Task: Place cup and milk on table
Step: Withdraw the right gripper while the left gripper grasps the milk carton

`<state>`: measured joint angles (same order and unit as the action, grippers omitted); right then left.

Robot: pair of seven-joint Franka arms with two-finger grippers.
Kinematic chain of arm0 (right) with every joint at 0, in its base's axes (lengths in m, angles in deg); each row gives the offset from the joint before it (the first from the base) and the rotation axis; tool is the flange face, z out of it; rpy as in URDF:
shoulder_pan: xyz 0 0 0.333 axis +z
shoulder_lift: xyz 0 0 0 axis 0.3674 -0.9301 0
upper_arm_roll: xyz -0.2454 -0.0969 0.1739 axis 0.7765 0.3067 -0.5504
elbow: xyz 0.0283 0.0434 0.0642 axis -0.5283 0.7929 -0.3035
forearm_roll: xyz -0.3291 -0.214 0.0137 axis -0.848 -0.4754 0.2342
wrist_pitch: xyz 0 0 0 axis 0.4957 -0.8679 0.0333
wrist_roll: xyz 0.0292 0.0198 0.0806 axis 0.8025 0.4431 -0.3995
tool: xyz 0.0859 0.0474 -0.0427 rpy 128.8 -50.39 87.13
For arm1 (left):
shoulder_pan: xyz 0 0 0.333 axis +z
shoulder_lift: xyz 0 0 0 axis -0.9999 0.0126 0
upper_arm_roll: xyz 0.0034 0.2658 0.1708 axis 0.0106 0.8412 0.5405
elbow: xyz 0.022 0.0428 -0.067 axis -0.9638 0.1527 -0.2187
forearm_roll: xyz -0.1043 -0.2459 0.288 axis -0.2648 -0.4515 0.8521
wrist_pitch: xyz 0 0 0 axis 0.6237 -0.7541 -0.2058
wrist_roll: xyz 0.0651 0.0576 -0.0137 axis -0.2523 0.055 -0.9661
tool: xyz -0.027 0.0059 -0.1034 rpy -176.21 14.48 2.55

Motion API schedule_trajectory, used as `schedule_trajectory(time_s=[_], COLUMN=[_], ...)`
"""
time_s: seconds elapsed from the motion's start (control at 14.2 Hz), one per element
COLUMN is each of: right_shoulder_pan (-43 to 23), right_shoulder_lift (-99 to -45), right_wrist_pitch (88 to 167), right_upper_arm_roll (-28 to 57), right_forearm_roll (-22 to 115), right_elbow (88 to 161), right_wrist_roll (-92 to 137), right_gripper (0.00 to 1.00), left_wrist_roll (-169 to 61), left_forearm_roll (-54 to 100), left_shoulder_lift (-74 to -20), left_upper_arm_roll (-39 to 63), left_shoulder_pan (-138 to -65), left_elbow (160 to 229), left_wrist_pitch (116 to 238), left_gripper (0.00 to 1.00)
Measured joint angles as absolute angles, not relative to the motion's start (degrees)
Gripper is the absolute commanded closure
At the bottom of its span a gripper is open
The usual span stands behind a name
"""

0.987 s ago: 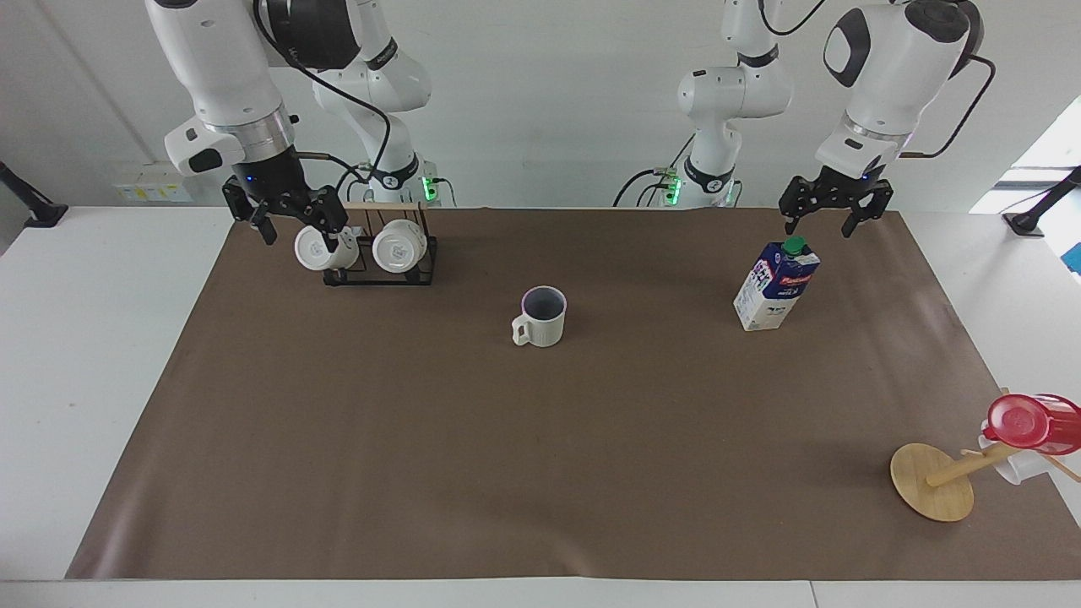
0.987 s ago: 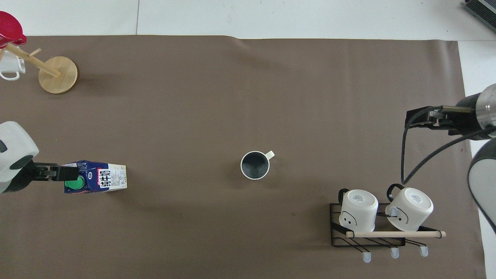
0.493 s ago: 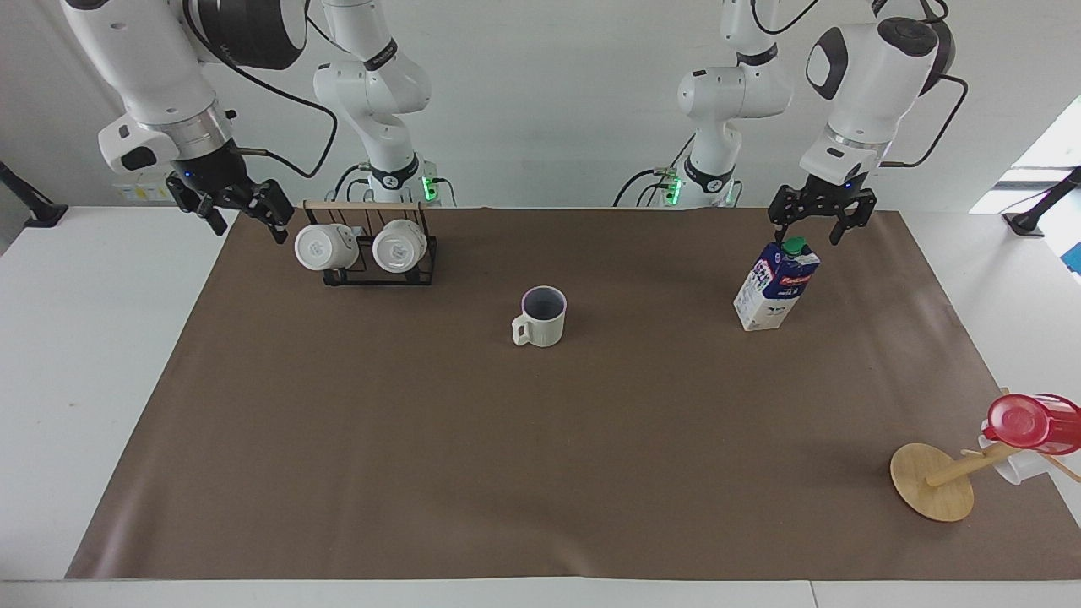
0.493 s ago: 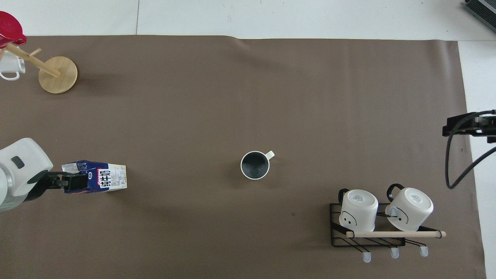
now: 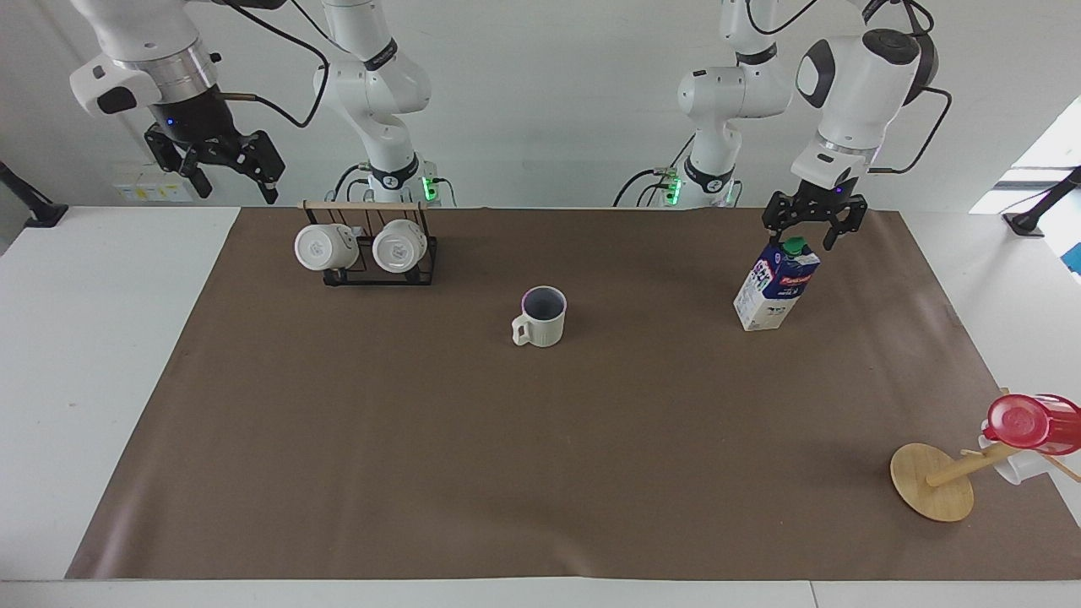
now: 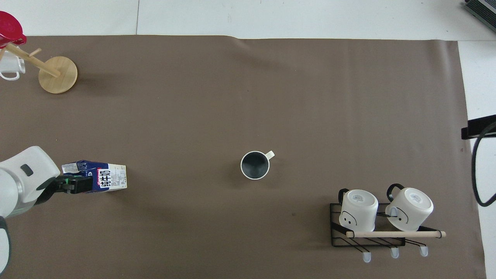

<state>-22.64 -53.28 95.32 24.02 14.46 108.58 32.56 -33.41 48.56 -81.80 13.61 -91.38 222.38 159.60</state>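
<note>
The cream cup (image 5: 540, 317) (image 6: 254, 165) stands upright near the middle of the table's brown mat (image 5: 507, 464) (image 6: 232, 97), with no gripper near it. The milk (image 5: 777, 287) (image 6: 104, 180) stands upright on the mat toward the left arm's end. My left gripper (image 5: 801, 238) (image 6: 73, 185) hangs open just over the milk's green cap, one finger on each side of it, holding nothing. My right gripper (image 5: 236, 192) is open and empty, raised over the white table at the right arm's end, beside the mug rack.
A black wire rack (image 5: 380, 266) (image 6: 337, 232) holds two white mugs (image 5: 325, 247) on the mat near the right arm. An upright wooden mug tree (image 5: 933, 481) (image 6: 58, 69) with a red cup (image 5: 1026, 422) stands at the mat's corner farthest from the robots, at the left arm's end.
My right gripper has risen and pulled away from the mug rack toward the table's end. My left gripper has shifted slightly and now hangs centred over the milk's cap. Cup and milk have not moved.
</note>
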Motion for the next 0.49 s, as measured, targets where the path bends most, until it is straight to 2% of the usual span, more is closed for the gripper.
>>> schedule_trajectory(time_s=[0.49], right_shoulder_pan=[-22.4], right_shoulder_lift=[-53.0], right_wrist_pitch=[94.2], right_upper_arm_roll=[23.4], right_forearm_roll=[14.5], right_elbow=[109.4], right_wrist_roll=[32.5], right_gripper=[0.00], left_wrist_roll=[-33.4], left_forearm_roll=[48.6], left_shoulder_lift=[-81.8], left_upper_arm_roll=[13.6], left_shoulder_pan=[-91.9], left_elbow=[225.3], left_wrist_pitch=[165.0], left_gripper=[0.00])
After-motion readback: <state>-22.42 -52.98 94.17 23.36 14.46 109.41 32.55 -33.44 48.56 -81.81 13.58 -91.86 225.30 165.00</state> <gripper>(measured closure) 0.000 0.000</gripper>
